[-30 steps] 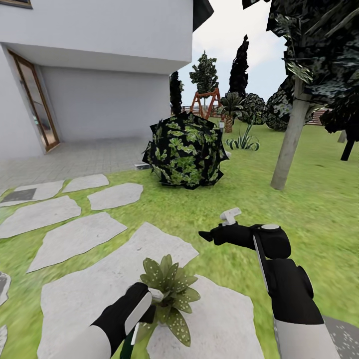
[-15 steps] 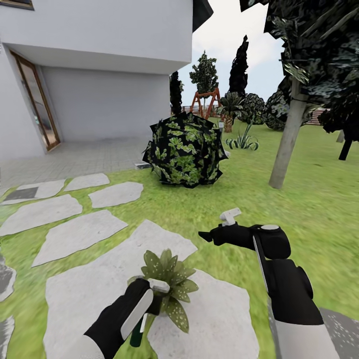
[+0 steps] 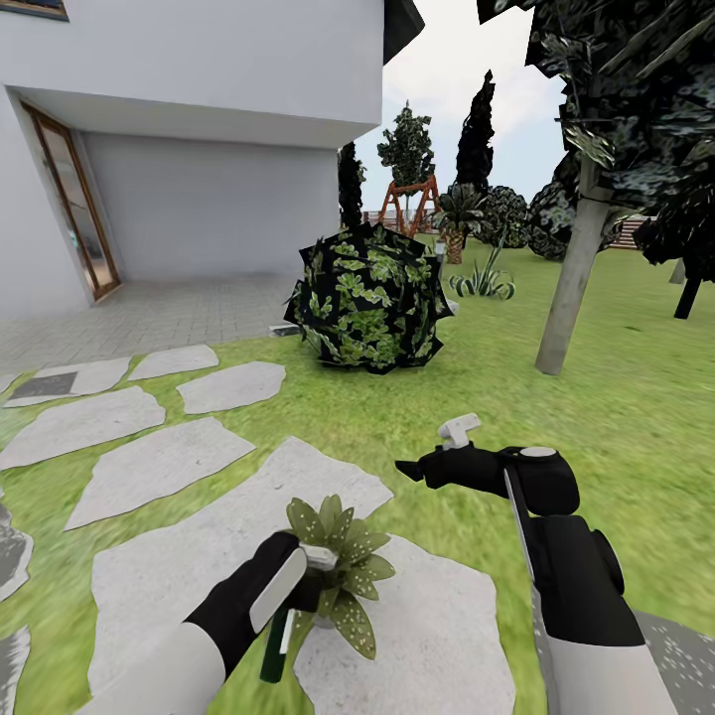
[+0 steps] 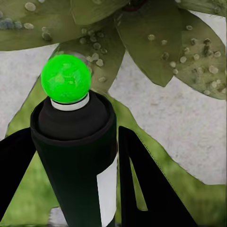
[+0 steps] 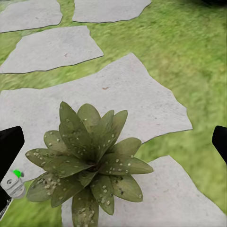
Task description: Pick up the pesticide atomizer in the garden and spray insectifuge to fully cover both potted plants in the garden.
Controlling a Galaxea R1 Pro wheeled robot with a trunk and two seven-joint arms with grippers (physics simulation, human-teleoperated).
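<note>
A potted plant [image 3: 343,571], a low rosette of white-speckled green leaves, stands on a pale stepping stone [image 3: 199,576]. My left gripper [image 3: 301,588] is shut on the pesticide atomizer [image 3: 275,650], right beside the plant's near-left leaves. The bottle's bright green round head [image 3: 320,558] is up against the leaves, and its green base points down toward me. In the left wrist view the black body with its green head sits between my fingers [image 4: 142,189], with leaves behind. My right gripper [image 3: 412,467] hovers open above and right of the plant [image 5: 87,163].
A big dark round bush [image 3: 369,298] stands on the lawn ahead. A tree trunk [image 3: 571,288] rises at right. Several more stepping stones [image 3: 149,467] lead left toward the house patio [image 3: 149,318] and its door [image 3: 70,214].
My left gripper has carried the atomizer a little up and right, closer against the plant's leaves. The view shifted slightly at first. The right arm has stayed still.
</note>
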